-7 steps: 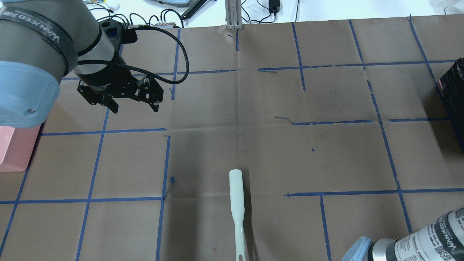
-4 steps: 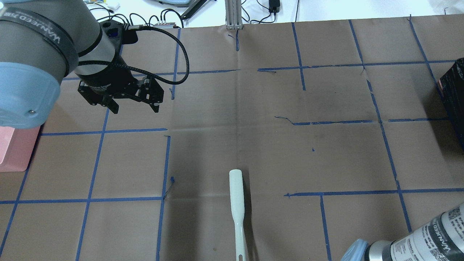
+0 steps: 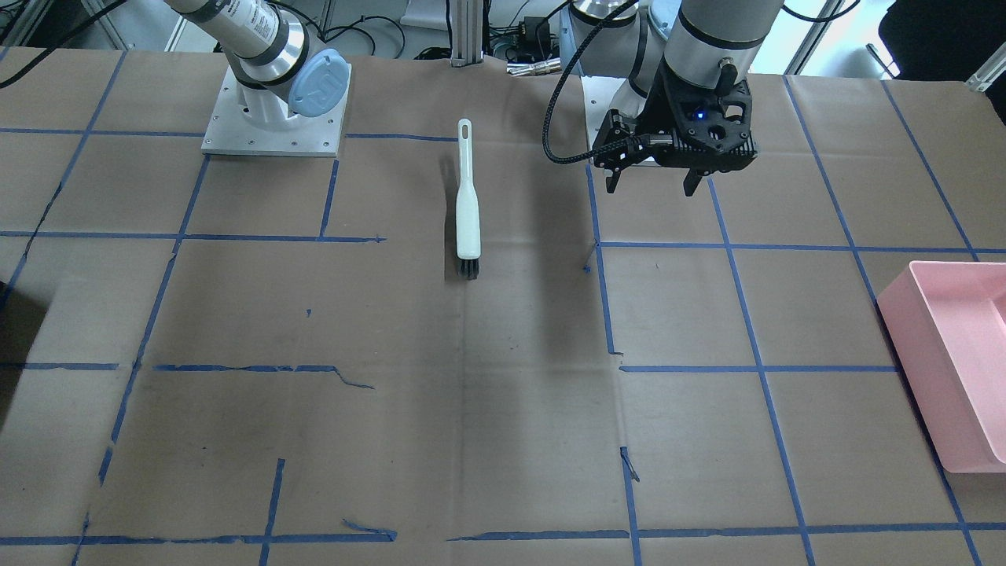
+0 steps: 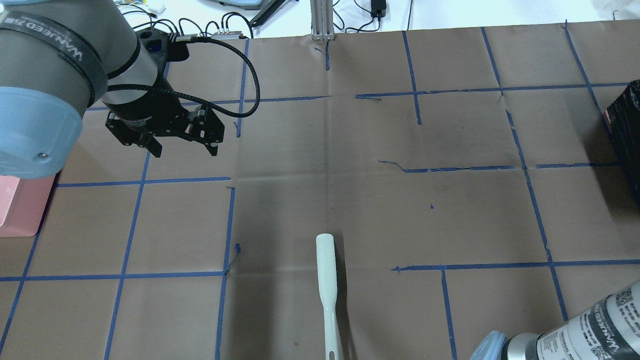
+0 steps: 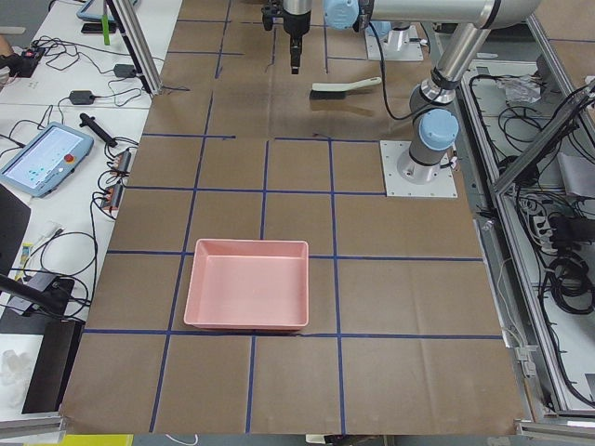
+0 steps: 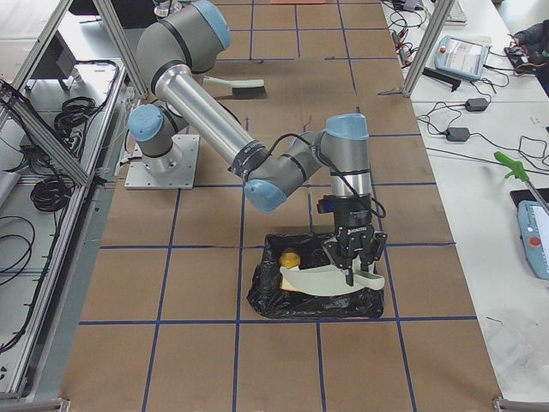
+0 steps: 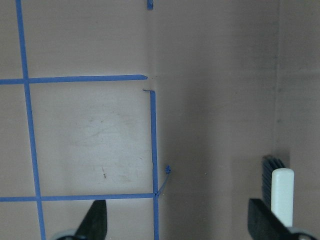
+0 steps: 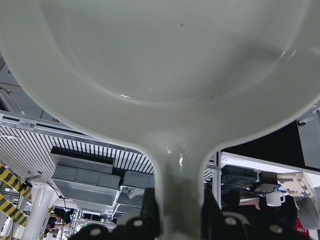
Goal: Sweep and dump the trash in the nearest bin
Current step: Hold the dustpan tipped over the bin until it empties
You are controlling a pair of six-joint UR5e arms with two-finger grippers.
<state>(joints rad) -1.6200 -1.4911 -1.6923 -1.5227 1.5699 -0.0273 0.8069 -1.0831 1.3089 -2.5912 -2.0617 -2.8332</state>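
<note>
My left gripper [image 4: 181, 146] is open and empty above the brown table; it also shows in the front-facing view [image 3: 649, 187] and the left wrist view [image 7: 180, 227]. A white-handled brush [image 4: 327, 285] with black bristles lies flat on the table, right of the left gripper, seen too in the front-facing view [image 3: 467, 206]. My right gripper [image 6: 350, 264] is shut on the handle of a white dustpan [image 8: 165, 65], held tilted over a black bin bag [image 6: 313, 302]. A yellow lump [image 6: 290, 257] lies inside that bag. The bread pieces are hidden.
A pink bin [image 3: 955, 354] stands at the table's left end, empty in the exterior left view [image 5: 246, 283]. The black bin shows at the overhead view's right edge [image 4: 625, 130]. Blue tape lines grid the table.
The left gripper has not moved and stays open. The right arm's forearm at the overhead view's lower right has moved a little.
</note>
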